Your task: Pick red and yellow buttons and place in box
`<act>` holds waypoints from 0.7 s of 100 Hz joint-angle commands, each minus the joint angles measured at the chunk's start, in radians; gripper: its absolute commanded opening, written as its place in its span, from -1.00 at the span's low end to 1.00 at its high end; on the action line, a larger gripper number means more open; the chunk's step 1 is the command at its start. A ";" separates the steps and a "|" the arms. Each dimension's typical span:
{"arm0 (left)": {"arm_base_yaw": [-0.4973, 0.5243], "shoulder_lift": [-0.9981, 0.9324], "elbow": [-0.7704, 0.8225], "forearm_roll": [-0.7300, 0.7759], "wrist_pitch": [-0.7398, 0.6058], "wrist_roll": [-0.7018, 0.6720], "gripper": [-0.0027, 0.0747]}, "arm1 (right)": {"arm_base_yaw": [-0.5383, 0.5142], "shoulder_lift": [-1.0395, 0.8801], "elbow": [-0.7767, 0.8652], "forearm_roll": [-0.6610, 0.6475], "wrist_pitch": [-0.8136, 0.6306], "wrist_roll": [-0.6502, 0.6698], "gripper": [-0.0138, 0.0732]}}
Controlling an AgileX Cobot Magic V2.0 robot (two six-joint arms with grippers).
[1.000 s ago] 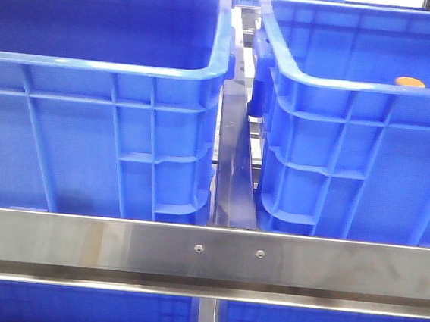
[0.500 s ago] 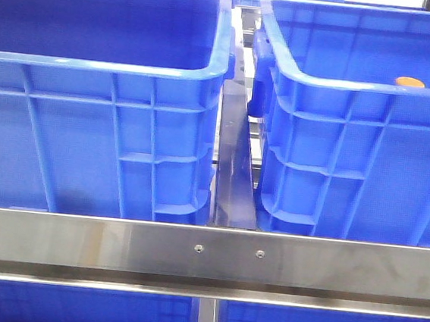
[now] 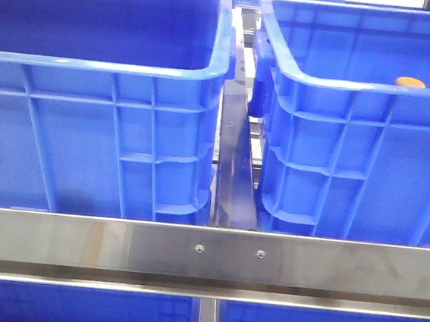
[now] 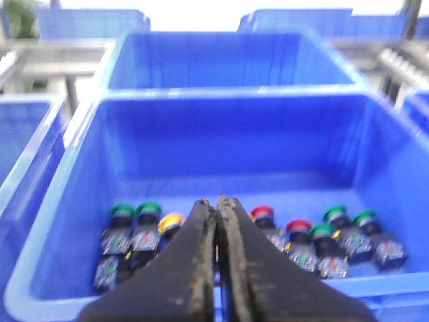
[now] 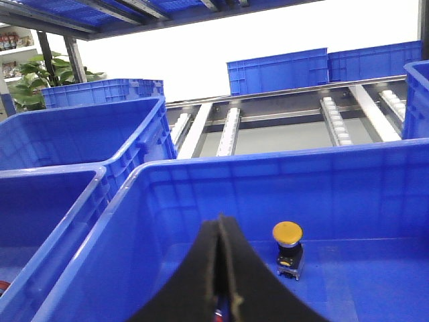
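Observation:
In the left wrist view my left gripper (image 4: 218, 200) is shut and empty, poised above a blue crate (image 4: 74, 174) that holds several push buttons. Among them are a yellow button (image 4: 171, 221), two red buttons (image 4: 263, 212) (image 4: 299, 226) and several green ones. In the right wrist view my right gripper (image 5: 220, 219) is shut outside the box (image 5: 268, 161), a large blue crate. A yellow button (image 5: 287, 233) stands upright on the box floor beyond the fingertips. A small red speck shows low in the slit between the fingers; I cannot tell what it is. The front view shows that yellow cap (image 3: 410, 81) in the right crate; neither gripper shows there.
Two blue crates (image 3: 102, 66) (image 3: 359, 87) stand side by side behind a steel rail (image 3: 206, 255), with a narrow gap between them. More blue crates (image 5: 100, 134) and roller tracks (image 5: 335, 121) lie behind.

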 commanded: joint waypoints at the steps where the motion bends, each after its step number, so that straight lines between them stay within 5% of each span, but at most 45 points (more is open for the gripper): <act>1: 0.000 -0.026 0.031 -0.023 -0.144 0.022 -0.98 | -0.002 -0.001 -0.026 0.035 0.032 -0.006 -0.84; 13: 0.011 -0.085 0.112 -0.091 -0.163 0.114 -0.98 | -0.002 -0.001 -0.026 0.035 0.032 -0.006 -0.84; 70: 0.141 -0.318 0.443 -0.091 -0.331 0.113 -0.98 | -0.002 -0.001 -0.026 0.035 0.032 -0.006 -0.84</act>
